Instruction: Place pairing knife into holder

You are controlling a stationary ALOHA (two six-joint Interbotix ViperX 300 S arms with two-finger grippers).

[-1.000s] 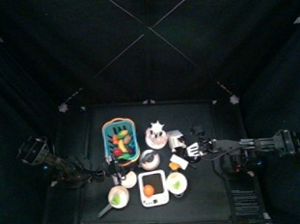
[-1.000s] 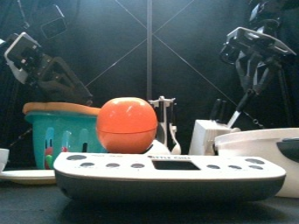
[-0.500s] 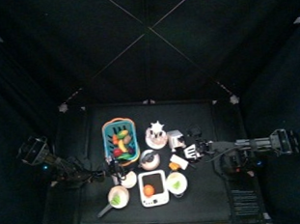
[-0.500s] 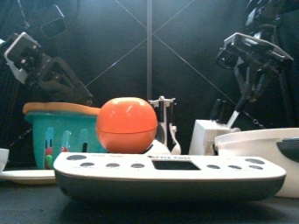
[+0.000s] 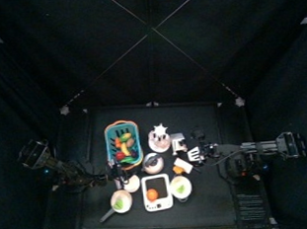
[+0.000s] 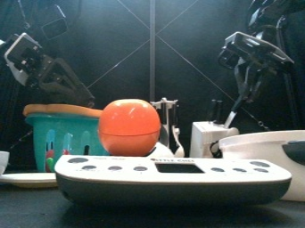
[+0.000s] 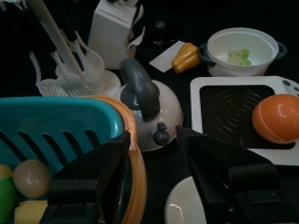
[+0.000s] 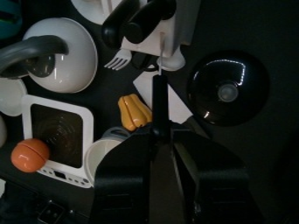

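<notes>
The paring knife (image 8: pixel 156 101) hangs point down from my right gripper (image 8: pixel 158 144), whose jaws are shut on its handle end. In the front view the thin knife (image 6: pixel 236 100) slants down from the right gripper (image 6: pixel 244 67), its tip just above the right side of the holder (image 6: pixel 212 140), a small white block with dark handles sticking up. The holder (image 8: pixel 158 31) lies ahead of the blade in the right wrist view. My left gripper (image 7: pixel 158 162) rests open at the table's left, over the teal basket (image 7: pixel 59 131).
A white toy cooktop bearing an orange (image 6: pixel 128 126) stands at the front, with a white bowl (image 6: pixel 268 151) to its right. A kettle (image 7: pixel 146 101), a utensil rack (image 7: pixel 59 61) and a black disc (image 8: pixel 228 83) crowd around the holder.
My right gripper has shifted a little left with the knife, bringing the tip nearer above the holder. The left arm has not moved.
</notes>
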